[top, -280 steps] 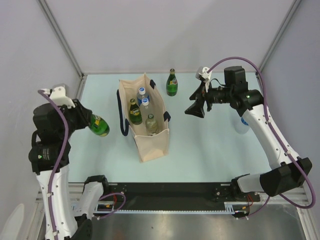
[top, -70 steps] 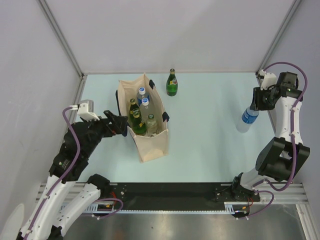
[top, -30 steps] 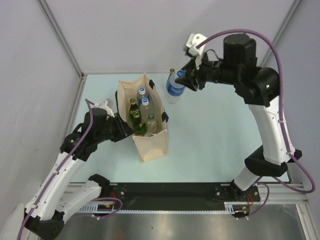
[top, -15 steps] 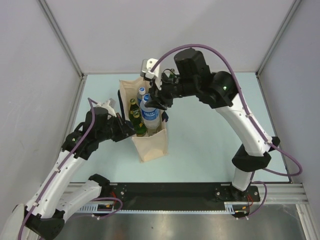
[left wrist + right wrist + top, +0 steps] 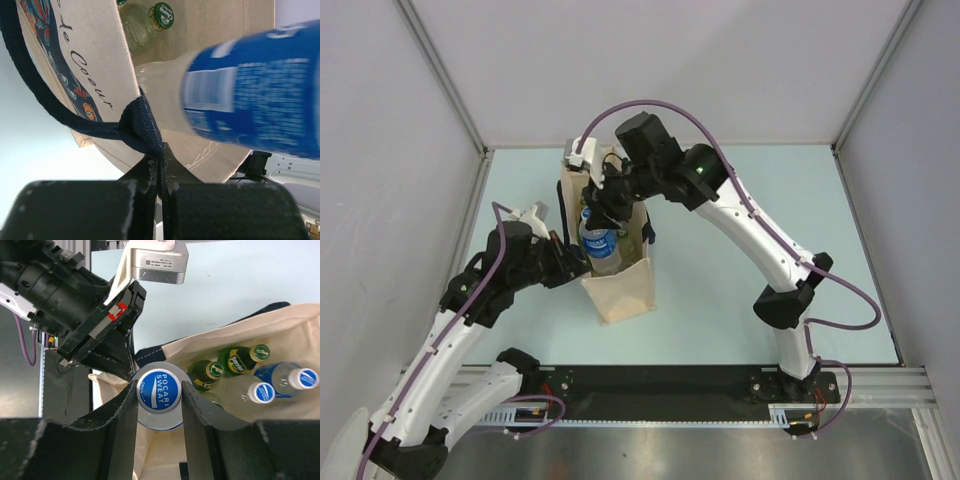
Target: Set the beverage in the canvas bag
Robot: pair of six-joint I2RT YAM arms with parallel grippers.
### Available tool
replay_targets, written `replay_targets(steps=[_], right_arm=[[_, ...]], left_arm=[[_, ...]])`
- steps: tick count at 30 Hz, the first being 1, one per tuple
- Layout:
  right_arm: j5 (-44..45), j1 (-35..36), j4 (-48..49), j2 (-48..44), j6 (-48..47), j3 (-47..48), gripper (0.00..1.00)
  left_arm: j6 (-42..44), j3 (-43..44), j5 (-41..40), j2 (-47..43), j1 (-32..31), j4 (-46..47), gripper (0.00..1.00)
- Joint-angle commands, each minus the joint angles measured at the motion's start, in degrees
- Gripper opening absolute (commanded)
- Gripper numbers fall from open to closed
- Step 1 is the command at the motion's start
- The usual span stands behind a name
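Observation:
The beige canvas bag (image 5: 625, 295) stands upright at mid-table. My right gripper (image 5: 604, 207) is shut on the blue cap (image 5: 159, 389) of the beverage, a clear bottle with a blue label (image 5: 600, 247). The bottle hangs upright, with its lower part inside the near half of the bag's mouth. My left gripper (image 5: 576, 262) is at the bag's left wall, shut on the navy handle (image 5: 136, 123) where it meets the rim. In the left wrist view the blue-labelled bottle (image 5: 255, 102) fills the right side, beside the bag's printed wall (image 5: 95, 60).
Inside the bag stand two green bottles (image 5: 235, 359) and two clear bottles with blue caps (image 5: 261, 392). The right arm (image 5: 740, 215) arches over the bag from the right. Grey walls enclose the pale blue table (image 5: 750, 240) on three sides.
My right gripper has brought the bottle from the right of the bag to over its mouth and lowered it in. My left gripper has closed on the handle.

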Motion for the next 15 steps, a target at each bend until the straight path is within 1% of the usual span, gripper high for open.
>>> replay_targets(steps=[1,4,7,8,9,10,11,12,15], right_arm=[[-3.3,0.8,8.9,0.2,1.7,2.6,0.0],[-3.2,0.8,10.0,0.4,1.3,-0.1,0.0],[-4.1,0.4,13.5,-1.9,-1.9,-8.7,0.0],[-4.7,0.1,15.7,-3.3,-3.2,-15.5,0.0],[-6.0,-0.5,21.2,-4.8,-3.9,-19.9,0.0],[-6.6,-0.7,24.0,-7.8,-4.5,-23.8,0.0],[-7.1,-1.0,26.8,-9.2,-6.2,-31.1,0.0],[-8.6,-1.4,31.9,-10.4,-6.8,-34.2,0.0],[-10.7,-1.6,38.9,-13.3,-9.5,-43.4,0.0]], left_arm=[[1.8,0.1,3.1,-2.3,0.3,1.7,0.0],[1.8,0.2,3.0,-3.2,0.4,1.7,0.0],[1.4,0.3,2.7,-3.9,0.5,1.3,0.0],[1.3,0.3,2.5,-4.1,0.5,1.3,0.0],[1.3,0.3,2.5,-4.2,0.6,1.3,0.0],[1.3,0.4,2.4,-4.3,0.6,1.2,0.0],[1.5,0.4,2.5,-4.1,0.7,1.0,0.0],[1.5,0.5,2.6,-4.1,0.7,1.0,0.0],[1.8,0.5,3.0,-3.9,0.8,1.0,0.0]])
